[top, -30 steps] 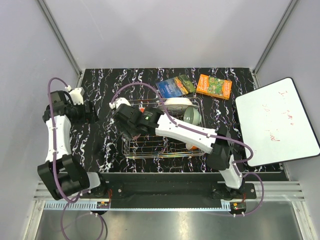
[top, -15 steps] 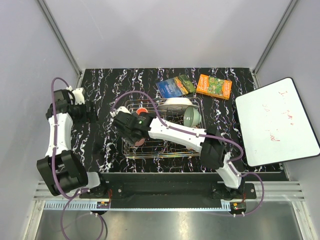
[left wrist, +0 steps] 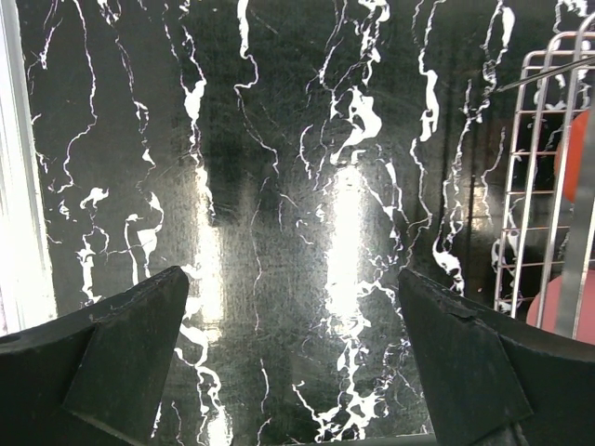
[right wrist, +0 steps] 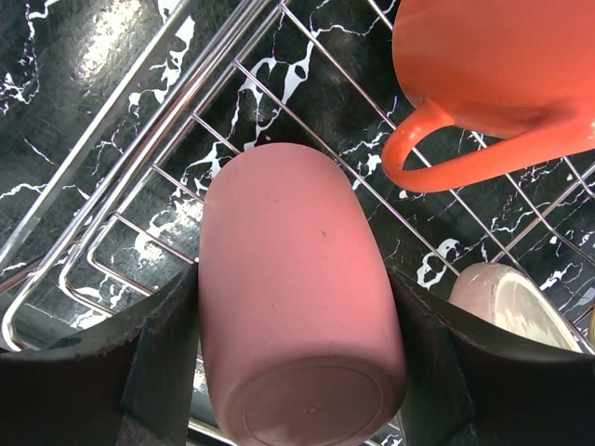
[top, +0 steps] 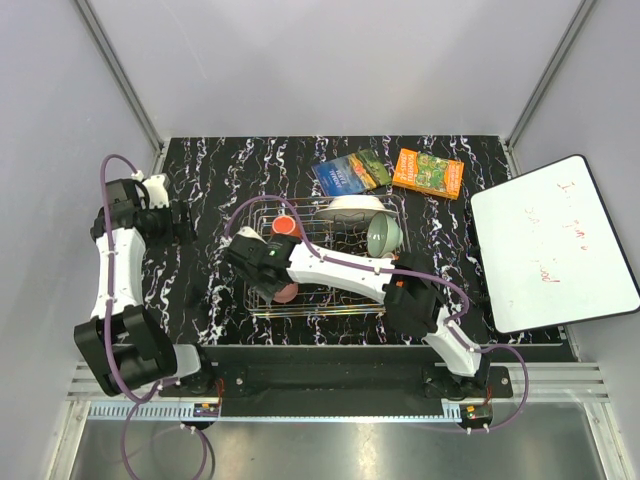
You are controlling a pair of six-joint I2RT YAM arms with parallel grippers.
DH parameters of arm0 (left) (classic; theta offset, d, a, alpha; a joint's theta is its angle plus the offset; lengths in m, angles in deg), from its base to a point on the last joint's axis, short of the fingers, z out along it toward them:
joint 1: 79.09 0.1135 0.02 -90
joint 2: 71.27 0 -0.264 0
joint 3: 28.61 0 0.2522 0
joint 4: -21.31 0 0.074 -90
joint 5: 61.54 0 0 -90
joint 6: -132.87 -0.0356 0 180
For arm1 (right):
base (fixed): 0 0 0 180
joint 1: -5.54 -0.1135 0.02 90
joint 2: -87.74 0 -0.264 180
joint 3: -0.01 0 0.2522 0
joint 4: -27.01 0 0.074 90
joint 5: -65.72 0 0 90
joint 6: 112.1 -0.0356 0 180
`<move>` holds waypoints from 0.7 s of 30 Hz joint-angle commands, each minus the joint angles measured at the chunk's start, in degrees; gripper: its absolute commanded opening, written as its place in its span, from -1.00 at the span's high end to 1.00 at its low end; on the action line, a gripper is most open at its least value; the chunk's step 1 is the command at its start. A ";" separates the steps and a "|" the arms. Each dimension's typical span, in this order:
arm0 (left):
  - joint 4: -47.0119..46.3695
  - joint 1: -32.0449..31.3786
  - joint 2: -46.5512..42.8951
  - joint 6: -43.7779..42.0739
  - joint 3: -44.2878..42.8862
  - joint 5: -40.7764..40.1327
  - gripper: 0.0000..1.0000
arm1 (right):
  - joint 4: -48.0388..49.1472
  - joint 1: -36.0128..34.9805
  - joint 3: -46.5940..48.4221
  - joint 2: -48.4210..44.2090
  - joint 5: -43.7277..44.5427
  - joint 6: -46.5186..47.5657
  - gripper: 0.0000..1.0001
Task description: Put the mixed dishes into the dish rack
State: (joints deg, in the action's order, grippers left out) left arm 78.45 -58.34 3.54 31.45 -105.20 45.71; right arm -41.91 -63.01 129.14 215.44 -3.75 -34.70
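Right gripper (right wrist: 302, 358): jaws partly spread and clamped on the small pink cup (right wrist: 293, 307), one finger (right wrist: 153, 358) pressed to each side; the cup's base faces the wrist camera.
Pink cup's place: over the near left corner of the dish rack (top: 330, 306), above its wire floor; whether it rests on the wires cannot be told.
Right arm pose: it runs from its base at the worktop's near right edge leftward, the forearm low across the rack's near side, the wrist at the rack's left end.
Beside the cup: an orange mug (right wrist: 502, 65) with a loop handle lies in the rack toward its far left corner, and a pink-and-cream dish (right wrist: 511, 307) shows partly at the frame edge.
Rest of the rack: a white plate (top: 355, 207) is on the far side, and a pale green bowl (top: 383, 235) is tipped on its side at the far right.
Left gripper (left wrist: 297, 344): jaws spread wide with nothing between them, over bare black marbled worktop (top: 215, 170) near its left edge, the rack just to its right.
Left arm pose: folded upright along the left edge.
Writing: the white board (top: 550, 245), off the right edge, bears red handwriting too faint to read. The blue packet (top: 350, 172) and orange packet (top: 428, 172) lie by the far edge, their print too small to read.
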 commanded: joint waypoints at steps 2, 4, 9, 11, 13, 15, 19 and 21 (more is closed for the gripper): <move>-1.54 -0.19 -2.65 1.22 -0.89 2.69 -0.98 | 1.19 -0.44 0.12 1.76 0.65 0.21 0.94; -1.63 -0.19 -2.91 1.22 -1.07 3.22 -0.98 | 1.28 -0.53 0.12 2.11 -0.05 0.38 0.74; -1.54 -0.10 -3.79 1.14 -0.89 4.19 -0.98 | 1.11 -0.53 0.38 2.03 -1.02 0.38 -0.09; -1.54 -0.19 -3.88 1.14 -0.89 4.54 -0.98 | 0.93 -0.53 0.64 1.85 -1.02 0.47 -0.29; -1.54 -0.19 -4.05 1.22 -0.98 4.89 -0.98 | 0.49 -0.53 1.17 1.50 -0.59 0.56 -0.61; -1.36 -0.10 -3.97 1.31 -0.98 5.24 -0.98 | 0.14 -0.88 1.43 1.06 -0.15 1.00 -0.96; -1.28 -0.27 -4.05 1.49 -0.98 5.68 -0.98 | -0.83 -1.06 2.40 0.62 0.47 1.26 -0.99; -1.36 -0.27 -4.14 1.40 -0.89 5.68 -0.98 | -1.18 -1.23 2.84 0.36 1.08 1.44 -1.00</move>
State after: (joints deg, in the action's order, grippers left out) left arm 78.47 -58.38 1.11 32.32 -105.20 49.49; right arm -42.17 -63.25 129.25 216.36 -3.92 -34.07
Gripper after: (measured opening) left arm 0.988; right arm 0.993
